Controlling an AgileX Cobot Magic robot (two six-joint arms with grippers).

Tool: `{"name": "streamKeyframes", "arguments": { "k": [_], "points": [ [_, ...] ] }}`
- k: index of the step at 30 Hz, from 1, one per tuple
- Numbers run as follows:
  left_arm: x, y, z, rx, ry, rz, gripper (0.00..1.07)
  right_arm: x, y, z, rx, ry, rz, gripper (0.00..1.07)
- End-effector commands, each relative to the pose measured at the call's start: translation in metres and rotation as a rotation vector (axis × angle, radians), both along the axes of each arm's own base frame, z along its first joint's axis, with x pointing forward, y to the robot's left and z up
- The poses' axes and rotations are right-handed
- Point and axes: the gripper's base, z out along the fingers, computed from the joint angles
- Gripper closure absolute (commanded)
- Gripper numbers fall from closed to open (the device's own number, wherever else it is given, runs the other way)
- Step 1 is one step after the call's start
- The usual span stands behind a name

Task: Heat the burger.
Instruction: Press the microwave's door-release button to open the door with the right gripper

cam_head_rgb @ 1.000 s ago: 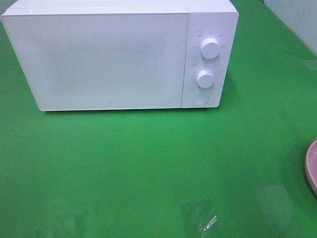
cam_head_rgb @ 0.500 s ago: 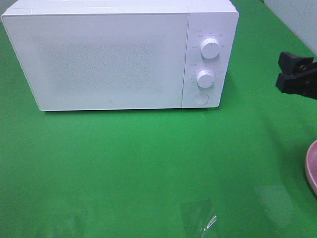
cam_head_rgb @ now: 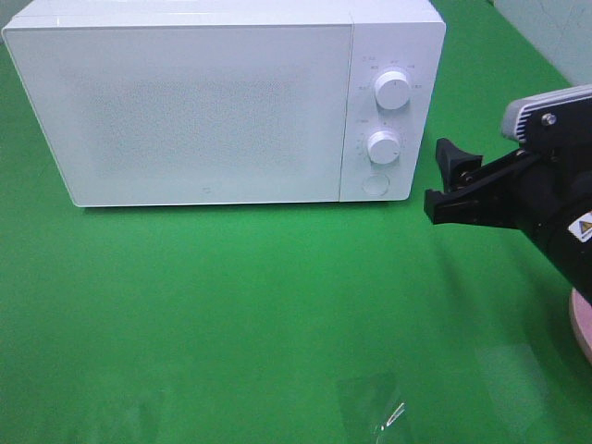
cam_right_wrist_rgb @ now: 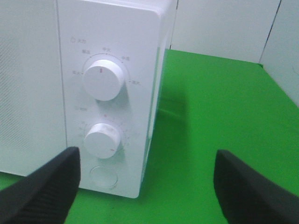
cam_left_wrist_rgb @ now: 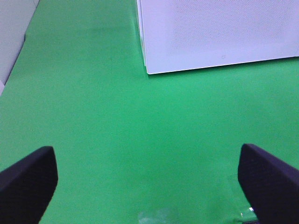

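- Green bench up front; left pincer open, empty.
- Burger out of view; round pink plate shows only its rim at right.
- Right pincer open beside shut white boxy microwave.
- Step: door opening; next, press its round button.

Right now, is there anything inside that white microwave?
That cannot be told. The microwave has its door shut, and the door's speckled white panel lets nothing show through, so whatever may be inside is covered.
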Motion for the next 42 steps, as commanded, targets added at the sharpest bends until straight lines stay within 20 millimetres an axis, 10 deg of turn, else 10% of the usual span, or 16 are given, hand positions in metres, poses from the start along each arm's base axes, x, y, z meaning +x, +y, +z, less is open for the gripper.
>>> {"name": "streamKeyframes", "arguments": {
  "k": [1, 21, 42],
  "points": [
    [-0.001, 0.0, -0.001, -0.003, 0.004, -0.004, 0.09, -0.002, 0.007, -0.002, 0.021, -0.022, 0.011, 0.32],
    [-0.001, 0.0, -0.001, -0.003, 0.004, -0.004, 0.09, 0.007, 0.032, -0.026, 0.26, 0.035, 0.015, 0.36],
    [-0.001, 0.0, -0.001, -0.003, 0.004, -0.004, 0.09, 0.007, 0.033, -0.03, 1.594, 0.273, -0.08, 0.99]
  ]
}}
